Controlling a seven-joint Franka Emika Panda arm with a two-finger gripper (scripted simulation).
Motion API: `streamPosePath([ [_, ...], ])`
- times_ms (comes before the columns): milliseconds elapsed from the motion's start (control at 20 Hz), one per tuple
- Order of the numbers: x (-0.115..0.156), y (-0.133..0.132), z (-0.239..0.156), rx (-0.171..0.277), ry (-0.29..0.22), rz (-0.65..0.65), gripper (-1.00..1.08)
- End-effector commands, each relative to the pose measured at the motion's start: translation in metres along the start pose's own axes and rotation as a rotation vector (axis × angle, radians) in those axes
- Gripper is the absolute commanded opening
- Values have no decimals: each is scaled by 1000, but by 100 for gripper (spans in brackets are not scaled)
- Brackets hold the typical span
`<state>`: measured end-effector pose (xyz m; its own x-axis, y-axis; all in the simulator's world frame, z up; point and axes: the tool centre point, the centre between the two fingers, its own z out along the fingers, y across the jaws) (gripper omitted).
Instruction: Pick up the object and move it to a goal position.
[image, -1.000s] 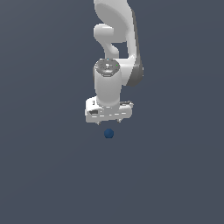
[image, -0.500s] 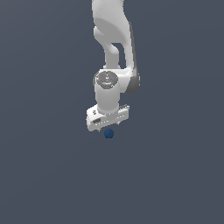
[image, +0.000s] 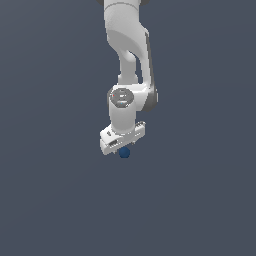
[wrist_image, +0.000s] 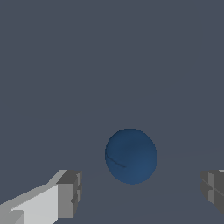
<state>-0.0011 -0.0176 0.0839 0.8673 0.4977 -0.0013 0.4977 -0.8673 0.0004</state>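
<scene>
We have dropped our gripper (image: 121, 149) onto the dark blue ball (image: 124, 153), now peeking at its five o'clock; jaws wide, gripping nothing, ready to close.

We are seeing the white arm (image: 127, 55) reaching down over a plain dark grey floor (image: 50, 200). Its gripper (image: 122, 148) is pointing downward, and 1 small dark blue ball (image: 124, 153) is peeking out just under it, partly hidden by the white hand. We cannot tell how the jaws are standing.
</scene>
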Motion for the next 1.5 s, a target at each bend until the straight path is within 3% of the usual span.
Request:
streamPosePath([
  [0,0,0,2,0,1,-15,100],
  [1000,0,0,53,0,1,-18,100],
  [1050,0,0,53,0,1,-18,-100],
  [1450,0,0,53,0,1,-18,-100],
])
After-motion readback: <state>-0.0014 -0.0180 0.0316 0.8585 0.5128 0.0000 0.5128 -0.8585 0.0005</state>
